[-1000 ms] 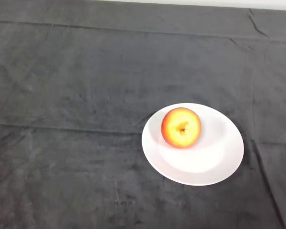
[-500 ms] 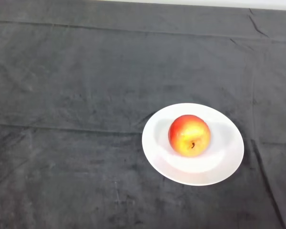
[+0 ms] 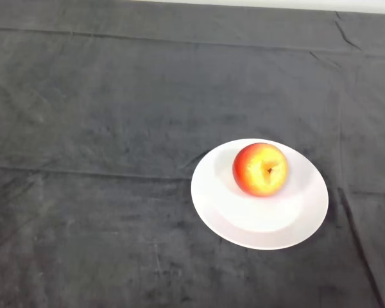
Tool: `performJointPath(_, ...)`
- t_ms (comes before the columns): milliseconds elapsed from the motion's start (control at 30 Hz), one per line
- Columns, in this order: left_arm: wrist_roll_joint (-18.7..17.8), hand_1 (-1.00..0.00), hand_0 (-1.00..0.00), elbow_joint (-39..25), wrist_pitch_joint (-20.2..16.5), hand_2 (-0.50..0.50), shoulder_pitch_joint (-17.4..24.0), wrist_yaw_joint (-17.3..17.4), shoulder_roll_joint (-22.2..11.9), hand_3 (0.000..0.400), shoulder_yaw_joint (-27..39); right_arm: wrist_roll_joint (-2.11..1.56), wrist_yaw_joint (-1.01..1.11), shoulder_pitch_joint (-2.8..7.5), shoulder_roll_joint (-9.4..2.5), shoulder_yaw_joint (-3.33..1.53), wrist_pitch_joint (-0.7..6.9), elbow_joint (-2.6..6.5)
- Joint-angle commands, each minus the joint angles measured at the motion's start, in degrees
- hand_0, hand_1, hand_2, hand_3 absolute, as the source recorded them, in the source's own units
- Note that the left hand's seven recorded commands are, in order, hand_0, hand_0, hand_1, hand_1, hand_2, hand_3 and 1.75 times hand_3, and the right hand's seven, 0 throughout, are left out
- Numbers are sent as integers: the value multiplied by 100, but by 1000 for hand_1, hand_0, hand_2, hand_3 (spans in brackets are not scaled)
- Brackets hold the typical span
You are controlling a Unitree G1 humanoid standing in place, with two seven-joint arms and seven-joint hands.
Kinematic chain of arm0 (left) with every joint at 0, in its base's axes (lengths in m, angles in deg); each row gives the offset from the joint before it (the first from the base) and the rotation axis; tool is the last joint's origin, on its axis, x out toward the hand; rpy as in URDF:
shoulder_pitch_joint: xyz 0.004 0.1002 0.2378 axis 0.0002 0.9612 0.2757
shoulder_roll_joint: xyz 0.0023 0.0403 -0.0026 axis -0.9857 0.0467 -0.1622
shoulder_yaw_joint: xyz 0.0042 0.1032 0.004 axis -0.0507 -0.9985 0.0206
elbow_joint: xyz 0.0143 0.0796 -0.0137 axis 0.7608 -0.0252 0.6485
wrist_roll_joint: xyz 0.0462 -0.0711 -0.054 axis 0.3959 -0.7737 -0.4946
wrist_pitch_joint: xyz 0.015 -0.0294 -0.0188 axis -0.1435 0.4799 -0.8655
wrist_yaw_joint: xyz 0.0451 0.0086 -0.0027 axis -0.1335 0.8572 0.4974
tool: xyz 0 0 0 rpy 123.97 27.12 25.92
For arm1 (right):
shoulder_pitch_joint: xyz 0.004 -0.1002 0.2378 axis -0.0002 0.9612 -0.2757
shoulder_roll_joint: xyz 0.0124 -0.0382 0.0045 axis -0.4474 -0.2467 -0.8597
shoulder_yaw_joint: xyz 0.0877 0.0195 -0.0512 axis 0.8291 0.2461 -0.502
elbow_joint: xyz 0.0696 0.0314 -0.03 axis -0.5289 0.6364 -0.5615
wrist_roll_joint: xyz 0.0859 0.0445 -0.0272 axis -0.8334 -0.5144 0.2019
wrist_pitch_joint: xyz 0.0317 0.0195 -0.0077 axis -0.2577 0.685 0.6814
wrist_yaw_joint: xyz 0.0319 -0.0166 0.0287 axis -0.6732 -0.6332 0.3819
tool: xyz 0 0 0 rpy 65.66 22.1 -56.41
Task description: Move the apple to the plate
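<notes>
Apple first, since you asked where it was: it lay on the plate, and I go through the scene for you from the biggest thing down. You saw the desk (image 3: 102,128) covered fully by a dark grey cloth (image 3: 83,212), which had soft creases running across it and a few folds near the far right corner. On the right half of the cloth stood the white plate (image 3: 244,221), round and shallow. The apple (image 3: 261,169), red with a yellow patch, rested inside the plate on its far part, a little right of the middle, and its stem pit faced up toward the camera. About the hand you could say nothing, because no part of the robot was visible.
</notes>
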Motion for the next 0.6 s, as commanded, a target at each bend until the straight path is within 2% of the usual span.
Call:
performJointPath(33,14,0,0,-177,-93,0,-142,60,69,0,104,-38,6,2,138,51,-30,-1)
performJointPath(600,161,0,0,-174,-88,0,-163,176,109,0,214,-39,5,3,137,50,-29,-3)
